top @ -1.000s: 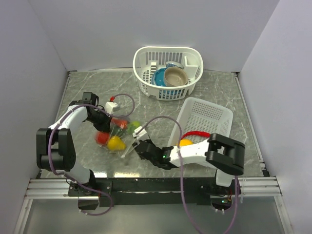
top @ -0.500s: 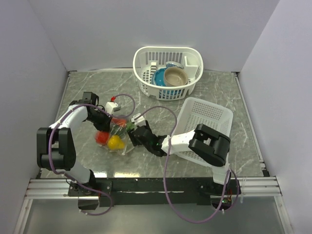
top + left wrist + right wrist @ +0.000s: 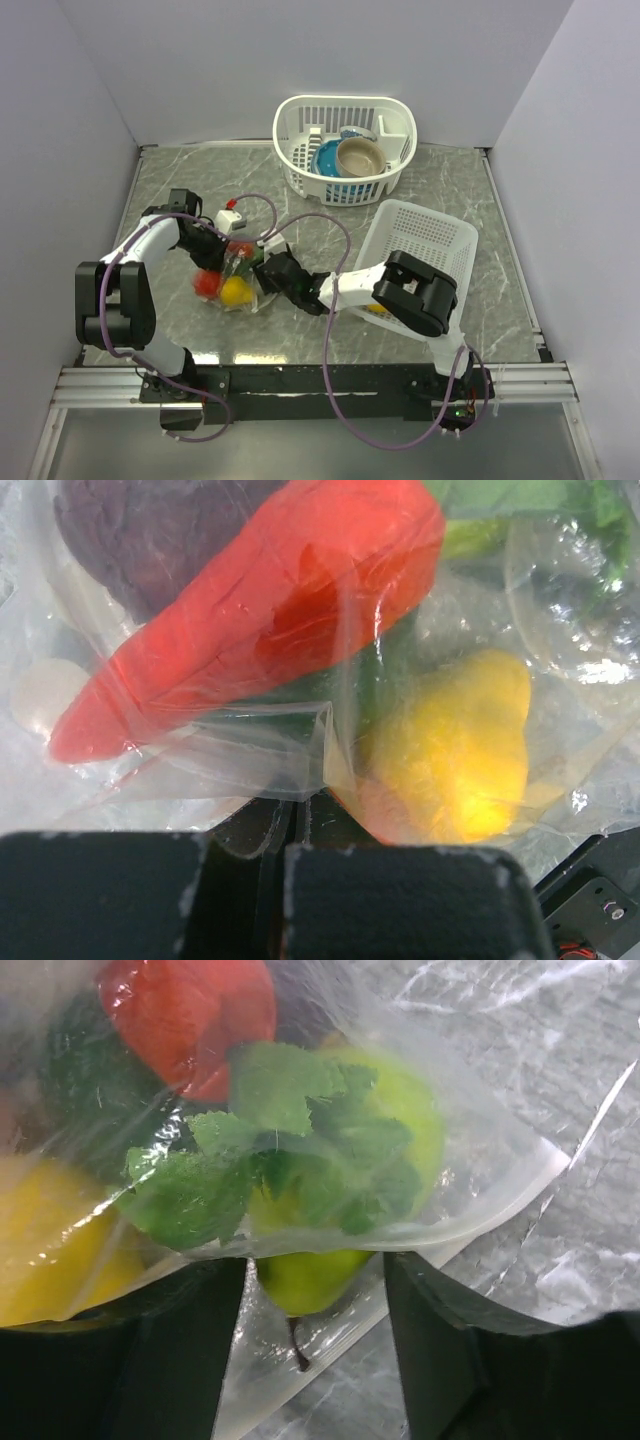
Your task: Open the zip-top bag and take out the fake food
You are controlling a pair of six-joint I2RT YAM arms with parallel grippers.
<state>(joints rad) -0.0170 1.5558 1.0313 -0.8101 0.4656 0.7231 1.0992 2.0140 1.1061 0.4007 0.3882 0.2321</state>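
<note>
**Two hands on one bag**

The zip-top bag lies on the bench, with the fake food inside it. The left hand pinches a fold of the bag's film, probably as an anchor. The right hand is spread astride the opposite edge, probably ready to grip the green fruit there. The wrist views show these grips up close; from overhead both hands can be seen at the bag, but the fingers are too small to read.

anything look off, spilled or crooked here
Nothing spilled or broken. The fake food sits inside the zip-top bag on the table; only the rectangular basket lies skewed to the table edge.
</note>
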